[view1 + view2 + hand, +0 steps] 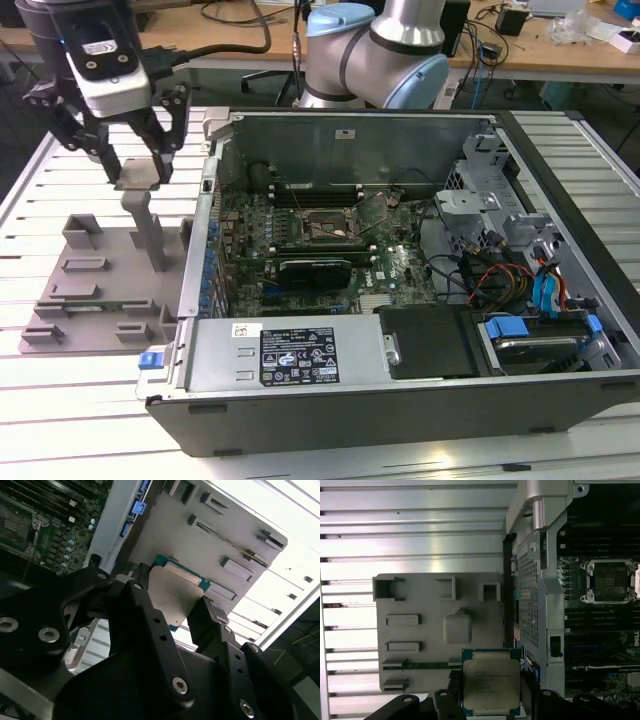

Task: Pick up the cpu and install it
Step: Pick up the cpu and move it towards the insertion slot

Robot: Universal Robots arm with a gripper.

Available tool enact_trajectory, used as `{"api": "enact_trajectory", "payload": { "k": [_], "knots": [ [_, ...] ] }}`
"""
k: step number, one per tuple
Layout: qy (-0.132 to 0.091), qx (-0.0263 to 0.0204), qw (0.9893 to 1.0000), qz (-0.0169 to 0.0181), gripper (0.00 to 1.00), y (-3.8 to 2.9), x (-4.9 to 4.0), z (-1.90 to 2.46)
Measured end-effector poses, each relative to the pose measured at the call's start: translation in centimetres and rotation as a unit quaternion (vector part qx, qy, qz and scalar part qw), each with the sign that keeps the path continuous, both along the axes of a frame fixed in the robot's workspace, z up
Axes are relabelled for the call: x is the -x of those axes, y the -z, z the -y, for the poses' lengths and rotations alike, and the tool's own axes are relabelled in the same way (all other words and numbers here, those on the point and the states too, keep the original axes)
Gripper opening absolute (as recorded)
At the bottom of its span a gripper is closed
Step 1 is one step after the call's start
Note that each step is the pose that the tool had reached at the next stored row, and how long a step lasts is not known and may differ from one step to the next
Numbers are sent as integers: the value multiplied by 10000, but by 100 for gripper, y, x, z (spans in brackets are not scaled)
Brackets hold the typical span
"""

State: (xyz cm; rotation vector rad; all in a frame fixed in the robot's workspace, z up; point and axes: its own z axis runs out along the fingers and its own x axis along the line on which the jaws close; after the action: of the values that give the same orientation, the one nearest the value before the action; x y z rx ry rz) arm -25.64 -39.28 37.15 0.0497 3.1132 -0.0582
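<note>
My gripper hangs above the grey plastic tray at the exterior view's left, shut on the cpu. The cpu is a flat square chip with a silvery top plate and a thin blue-green rim, clamped by its edges between the black fingers. In the second wrist view the cpu sits tilted over the tray. The open socket lies on the motherboard inside the case, to the exterior view's right of the gripper; in the first wrist view the socket is bare.
The open computer case lies on its side on the slatted metal table. Its raised side wall stands between tray and motherboard. Cables, a drive bay and a black card crowd the case. The arm's base stands behind.
</note>
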Motion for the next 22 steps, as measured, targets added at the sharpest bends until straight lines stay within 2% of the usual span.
{"api": "enact_trajectory", "payload": {
  "k": [7,9,15,17,22],
  "knots": [
    [0,0,10000,0,55,0,-218,0],
    [-1,0,10000,0,55,0,-318,1],
    [-1,0,10000,0,55,0,-504,1],
    [0,0,10000,0,55,0,-613,0],
    [0,0,10000,0,55,0,-763,0]
  ]
}}
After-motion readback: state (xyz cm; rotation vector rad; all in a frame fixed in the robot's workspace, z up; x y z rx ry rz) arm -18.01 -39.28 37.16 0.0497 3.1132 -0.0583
